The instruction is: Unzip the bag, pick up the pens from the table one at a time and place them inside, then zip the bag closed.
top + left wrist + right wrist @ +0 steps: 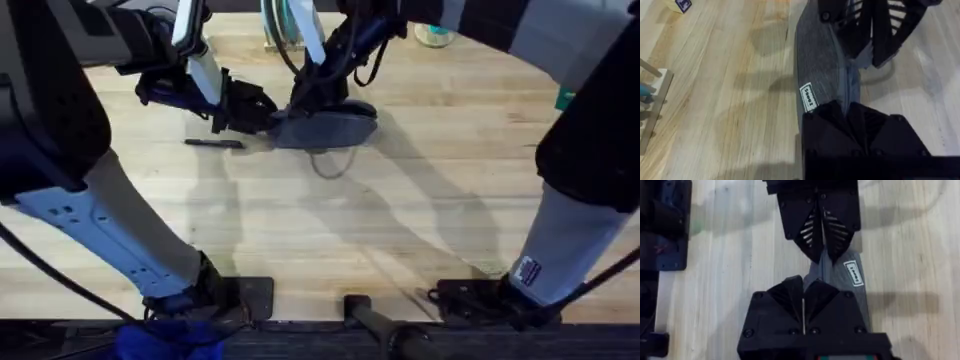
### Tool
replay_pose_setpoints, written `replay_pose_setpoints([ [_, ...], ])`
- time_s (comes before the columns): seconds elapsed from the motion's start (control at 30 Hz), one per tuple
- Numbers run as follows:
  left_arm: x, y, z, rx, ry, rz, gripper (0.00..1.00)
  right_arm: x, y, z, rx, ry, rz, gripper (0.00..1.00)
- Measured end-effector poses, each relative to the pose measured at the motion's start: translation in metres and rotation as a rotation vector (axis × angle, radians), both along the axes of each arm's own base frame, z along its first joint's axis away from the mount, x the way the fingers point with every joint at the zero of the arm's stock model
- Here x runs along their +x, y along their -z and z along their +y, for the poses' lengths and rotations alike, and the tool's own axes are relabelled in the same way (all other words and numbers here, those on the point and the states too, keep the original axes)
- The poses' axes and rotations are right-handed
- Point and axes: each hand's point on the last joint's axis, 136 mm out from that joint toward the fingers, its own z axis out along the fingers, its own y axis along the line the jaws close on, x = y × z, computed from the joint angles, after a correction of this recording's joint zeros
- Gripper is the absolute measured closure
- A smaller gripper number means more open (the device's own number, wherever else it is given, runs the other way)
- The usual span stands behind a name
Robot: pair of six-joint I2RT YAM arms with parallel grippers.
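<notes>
Overhead, the left gripper (262,115) sits at the left end of the bag (330,128), its black fingers clenched on the fabric there; the right gripper (318,98) comes down on the bag from behind, pinching something along the top of it, near the zipper; the two claws are close together, almost nose to nose.

From the left wrist, the left gripper (852,112) has its fingers pressed together over the pouch's end, just beside a small white label (809,96); the right gripper (871,59) stands farther along the same seam, its fingers closed to a point on the zipper line.

From the right wrist, the right gripper (804,294) shows its fingers meeting with only a thin slit between them, the grey bag (850,287) running under them; the left gripper (821,255) faces it, tips shut on the fabric.

The bag is held up by the grippers, toward the far middle; whether the zipper is open I cannot tell; one black pen (214,143) lies on the wood just left of the bag, near the left gripper, apart from it.
</notes>
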Motion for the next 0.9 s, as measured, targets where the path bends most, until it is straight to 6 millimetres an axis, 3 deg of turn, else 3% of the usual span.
replay_pose_setpoints([
  [0.9,0.000,0.000,0.000,0.000,0.000,0.000,0.960,-0.001,-0.001,0.011,0.000,0.014,-0.008,0.971],
])
